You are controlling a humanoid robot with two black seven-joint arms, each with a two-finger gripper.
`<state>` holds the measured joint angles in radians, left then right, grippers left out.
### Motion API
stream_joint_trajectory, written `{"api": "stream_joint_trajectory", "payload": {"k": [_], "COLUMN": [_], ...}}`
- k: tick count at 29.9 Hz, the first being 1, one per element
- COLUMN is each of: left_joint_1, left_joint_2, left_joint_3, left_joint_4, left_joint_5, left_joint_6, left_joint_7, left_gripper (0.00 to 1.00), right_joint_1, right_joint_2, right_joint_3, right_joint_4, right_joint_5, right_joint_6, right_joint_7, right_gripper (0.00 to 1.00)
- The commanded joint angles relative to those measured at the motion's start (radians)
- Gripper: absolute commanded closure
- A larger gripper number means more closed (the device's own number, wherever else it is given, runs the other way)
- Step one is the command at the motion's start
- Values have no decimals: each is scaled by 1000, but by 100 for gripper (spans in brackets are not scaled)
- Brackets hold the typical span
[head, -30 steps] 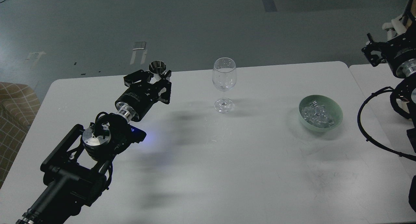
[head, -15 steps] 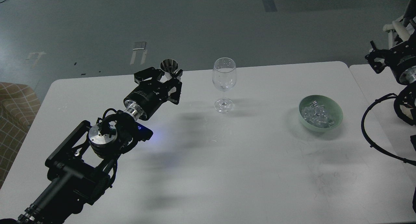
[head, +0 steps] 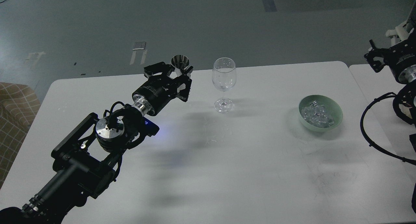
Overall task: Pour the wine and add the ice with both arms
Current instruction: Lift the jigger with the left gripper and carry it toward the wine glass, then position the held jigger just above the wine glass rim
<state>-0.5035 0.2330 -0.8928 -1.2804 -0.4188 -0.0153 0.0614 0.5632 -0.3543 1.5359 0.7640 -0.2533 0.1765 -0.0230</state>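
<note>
1. Left hand is clamped on a small shiny metal cup, left of the clear stemmed wine glass.
2. Right hand: wide open and empty.
3. Clear glassy ice cubes lie in the pale green bowl on the white table.

Your left gripper held a small shiny metal cup up above the white table, just to the left of the clear wine glass. The glass stood upright, and the green bowl of ice sat well apart on its right. Your right gripper was up by the right edge, wide open and empty.
</note>
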Motion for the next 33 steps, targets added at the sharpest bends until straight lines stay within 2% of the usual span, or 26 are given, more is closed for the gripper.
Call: {"api": "stream_joint_trajectory", "payload": {"k": [1, 11, 14, 17, 33], "left_joint_1": [-36, -72, -72, -72, -75], "left_joint_2": [-3, 9, 11, 12, 0], "left_joint_3": [38, 41, 41, 41, 41], "left_joint_4": [3, 30, 32, 32, 30], "left_joint_5": [0, 0, 5, 14, 17], "left_joint_6": [0, 0, 9, 32, 48], "left_joint_7": [0, 3, 30, 37, 37], "left_gripper": [61, 61, 62, 62, 63], "right_joint_1": [1, -8, -5, -3, -9], "right_joint_2": [-3, -3, -2, -3, -5], "right_joint_3": [1, 1, 3, 3, 1], "right_joint_4": [0, 1, 3, 3, 3], "right_joint_5": [0, 2, 2, 2, 2], "right_joint_6": [0, 1, 1, 3, 6], "right_joint_7": [-2, 0, 0, 0, 0], "right_gripper": [0, 0, 0, 0, 0]}}
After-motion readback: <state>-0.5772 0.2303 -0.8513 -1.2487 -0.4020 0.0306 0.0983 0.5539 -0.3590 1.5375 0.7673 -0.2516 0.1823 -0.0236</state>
